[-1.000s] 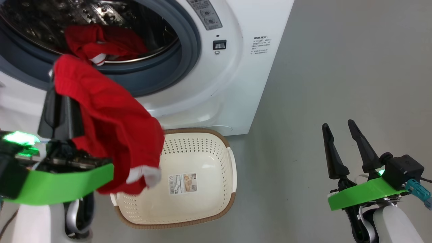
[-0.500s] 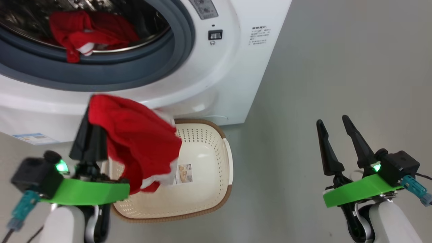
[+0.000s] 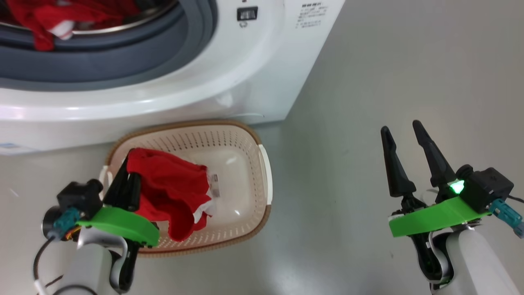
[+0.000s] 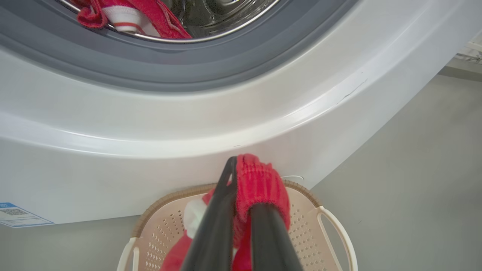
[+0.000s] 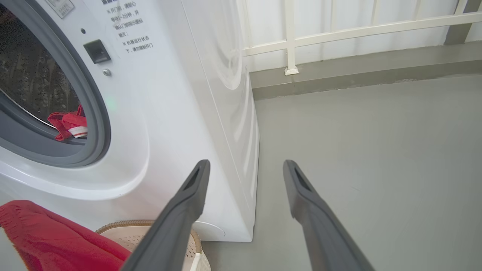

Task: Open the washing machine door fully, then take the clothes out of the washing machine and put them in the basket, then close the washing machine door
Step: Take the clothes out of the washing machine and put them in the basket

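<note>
Head view: a garment is held low in the basket by the left gripper.
Its fingers are pinched on the garment; release is called for next. The right gripper is spread wide, empty. More clothes are left in the washer.

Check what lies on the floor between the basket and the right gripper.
Nothing: bare grey floor separates the basket from the right gripper, head view.
</note>
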`<state>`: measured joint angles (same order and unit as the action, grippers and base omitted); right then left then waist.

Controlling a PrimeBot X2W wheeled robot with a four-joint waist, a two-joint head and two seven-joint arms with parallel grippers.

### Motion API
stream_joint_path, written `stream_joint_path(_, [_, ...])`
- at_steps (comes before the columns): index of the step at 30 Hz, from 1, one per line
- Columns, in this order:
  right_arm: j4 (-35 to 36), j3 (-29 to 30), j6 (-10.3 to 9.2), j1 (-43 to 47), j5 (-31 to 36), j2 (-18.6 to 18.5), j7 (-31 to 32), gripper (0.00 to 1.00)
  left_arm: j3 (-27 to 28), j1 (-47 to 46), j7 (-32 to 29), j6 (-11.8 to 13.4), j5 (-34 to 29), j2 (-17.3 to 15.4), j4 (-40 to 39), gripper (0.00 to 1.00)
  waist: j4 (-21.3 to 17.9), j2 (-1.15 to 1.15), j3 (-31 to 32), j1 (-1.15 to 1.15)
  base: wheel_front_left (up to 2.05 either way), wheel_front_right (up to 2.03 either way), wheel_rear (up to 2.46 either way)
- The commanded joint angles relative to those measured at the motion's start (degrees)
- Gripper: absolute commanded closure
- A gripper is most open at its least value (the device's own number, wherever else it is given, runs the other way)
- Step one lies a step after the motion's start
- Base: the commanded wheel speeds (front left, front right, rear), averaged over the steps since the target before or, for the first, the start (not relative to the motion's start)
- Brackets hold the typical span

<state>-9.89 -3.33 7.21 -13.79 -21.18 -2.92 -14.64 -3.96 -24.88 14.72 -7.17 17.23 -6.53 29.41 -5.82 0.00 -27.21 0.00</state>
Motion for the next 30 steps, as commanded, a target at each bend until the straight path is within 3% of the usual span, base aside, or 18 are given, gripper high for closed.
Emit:
stream_joint_path(1, [1.49,-1.45,0.28,-0.66,-0.4,0.03,-0.36,0.0,1.15,-1.23,0.28,-0.32,0.06,-1.87,0.59,1.0,-1.17,0.0,-2.76,0.0,0.0,0.0,0.0])
stream_joint_path(11, [2.42,-2.99,0.28,-3.16,-1.98,0.04,-0.36,0.0,-3.15,-9.73,0.28,-0.32,-0.08,-4.71,16.86,1.0,-3.16,0.0,-9.78,0.0,0.0,0.0,0.0])
stream_joint_path(23, [3.54,-3.47,0.28,-5.25,-2.98,0.04,-0.36,0.0,-8.03,-17.15,0.28,-0.32,0.97,-6.61,27.96,1.0,-4.31,0.0,-14.47,0.0,0.0,0.0,0.0])
stream_joint_path(24, [3.59,-3.53,0.28,-5.3,-3.02,0.04,-0.36,0.0,-8.22,-17.64,0.28,-0.32,1.13,-6.65,28.57,0.91,-4.32,0.0,-14.61,0.0,0.0,0.0,0.0])
stream_joint_path(26, [3.67,-3.58,0.28,-5.37,-3.06,0.04,-0.36,0.0,-8.59,-18.36,0.28,-0.32,1.46,-6.69,29.27,0.52,-4.32,0.0,-14.81,0.0,0.0,0.0,0.0])
stream_joint_path(28, [3.61,-3.56,0.28,-5.49,-3.05,0.04,-0.36,0.0,-8.8,-18.81,0.28,-0.32,1.88,-6.7,29.67,0.04,-4.26,0.0,-14.91,0.0,0.0,0.0,0.0])
stream_joint_path(30, [3.54,-3.5,0.28,-5.65,-3.0,0.04,-0.36,0.0,-9.13,-19.09,0.28,-0.32,2.27,-6.71,29.86,0.0,-4.19,0.0,-14.96,0.0,0.0,0.0,0.0])
